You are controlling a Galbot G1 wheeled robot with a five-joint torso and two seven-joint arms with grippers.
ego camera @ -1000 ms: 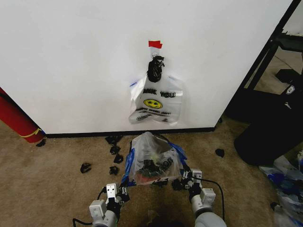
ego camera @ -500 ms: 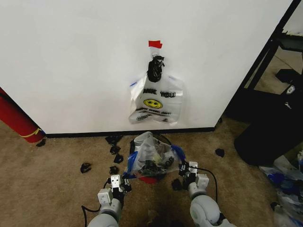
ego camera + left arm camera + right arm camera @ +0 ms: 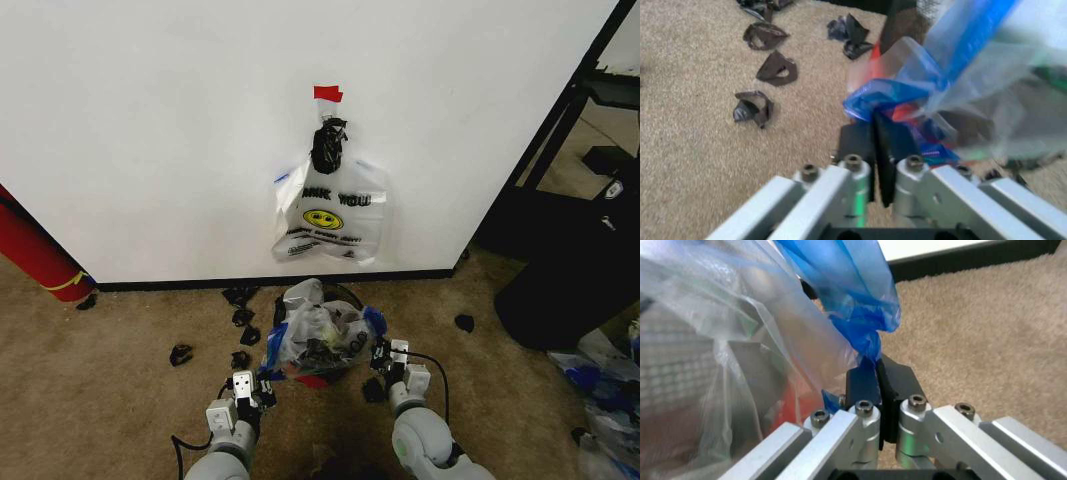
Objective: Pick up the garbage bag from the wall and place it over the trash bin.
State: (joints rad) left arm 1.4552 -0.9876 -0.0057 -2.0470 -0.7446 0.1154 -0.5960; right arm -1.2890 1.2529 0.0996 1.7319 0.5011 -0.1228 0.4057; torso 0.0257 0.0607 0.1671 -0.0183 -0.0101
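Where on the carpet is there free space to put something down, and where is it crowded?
Free: the carpet between the red roll and the left gripper. Crowded: black scraps lie by the baseboard, and both grippers are at the garbage bag over the trash bin, the right gripper at its other side.

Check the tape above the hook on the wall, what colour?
Red tape; clearest in the head view.

Both arms reach low and forward, wrists level; the left gripper (image 3: pixel 263 381) is just starting to open, pads slightly apart at the blue plastic; the right gripper (image 3: pixel 381 353) is pinched shut on blue plastic
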